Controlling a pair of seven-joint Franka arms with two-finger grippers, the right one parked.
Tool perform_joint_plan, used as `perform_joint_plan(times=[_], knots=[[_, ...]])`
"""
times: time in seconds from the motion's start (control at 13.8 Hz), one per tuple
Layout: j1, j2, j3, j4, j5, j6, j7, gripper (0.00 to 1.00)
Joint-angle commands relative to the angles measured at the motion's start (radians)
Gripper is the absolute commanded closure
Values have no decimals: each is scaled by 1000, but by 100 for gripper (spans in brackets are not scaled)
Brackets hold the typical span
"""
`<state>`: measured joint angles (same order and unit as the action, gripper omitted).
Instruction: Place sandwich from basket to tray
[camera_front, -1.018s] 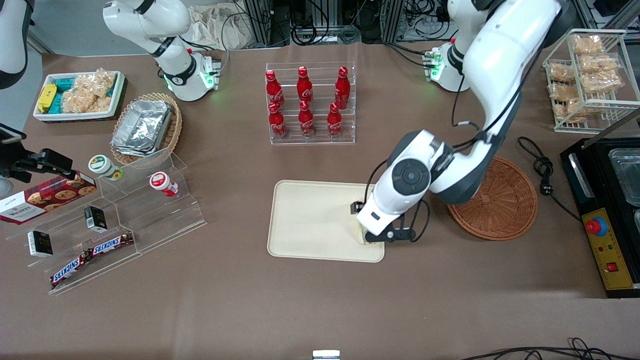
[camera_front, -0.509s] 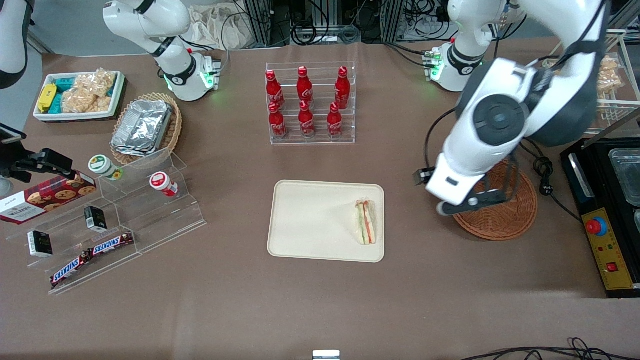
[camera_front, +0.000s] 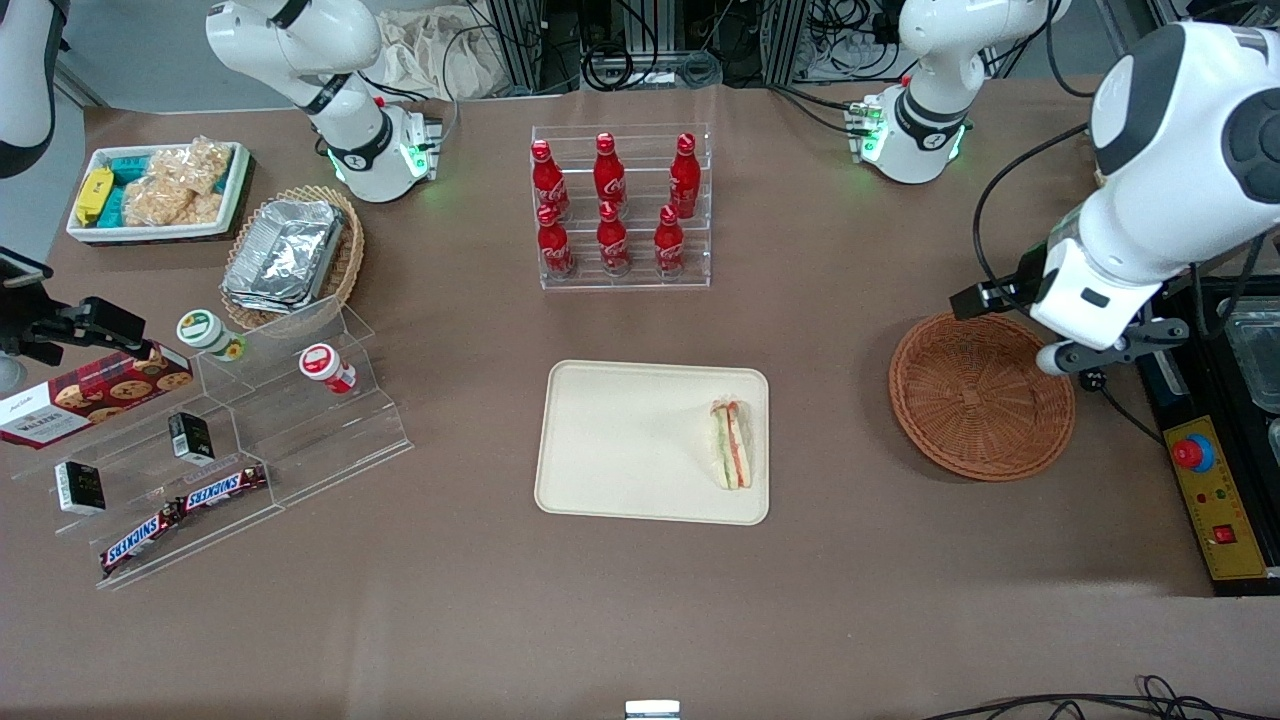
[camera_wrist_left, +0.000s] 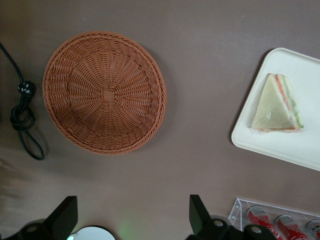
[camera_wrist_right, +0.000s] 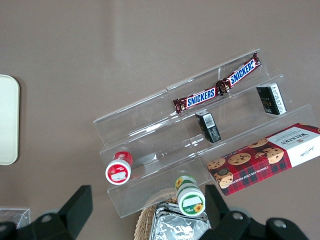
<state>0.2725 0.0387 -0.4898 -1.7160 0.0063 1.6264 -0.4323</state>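
up and away went the gripper (camera_front: 1100, 352), fingers (camera_wrist_left: 65, 218) spread apart, holding nothing; the basket (camera_front: 982, 396) sits just below, and the sandwich (camera_front: 732, 445) lies well off on the tray (camera_front: 620, 440), job likely done.

Counts of what sits on the surface

One sandwich (camera_front: 732, 445), two trays (camera_front: 620, 440), two round baskets (camera_front: 980, 396), two hands (camera_front: 1090, 352). Six red bottles (camera_front: 612, 205) in a clear rack, two Snickers bars (camera_front: 185, 512), two small lidded jars (camera_front: 265, 350), two small dark boxes (camera_front: 135, 462), one cookie box (camera_front: 85, 396).
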Motion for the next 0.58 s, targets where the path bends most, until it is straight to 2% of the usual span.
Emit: perform_joint_plan(times=[0.0, 0.22, 0.36, 0.51], knots=[[5, -42, -3, -54, -17, 33, 30, 0], [-4, -33, -6, -36, -12, 35, 32, 0], [4, -36, -3, -27, -17, 27, 148, 0], [-59, -39, 87, -27, -17, 29, 249, 0]])
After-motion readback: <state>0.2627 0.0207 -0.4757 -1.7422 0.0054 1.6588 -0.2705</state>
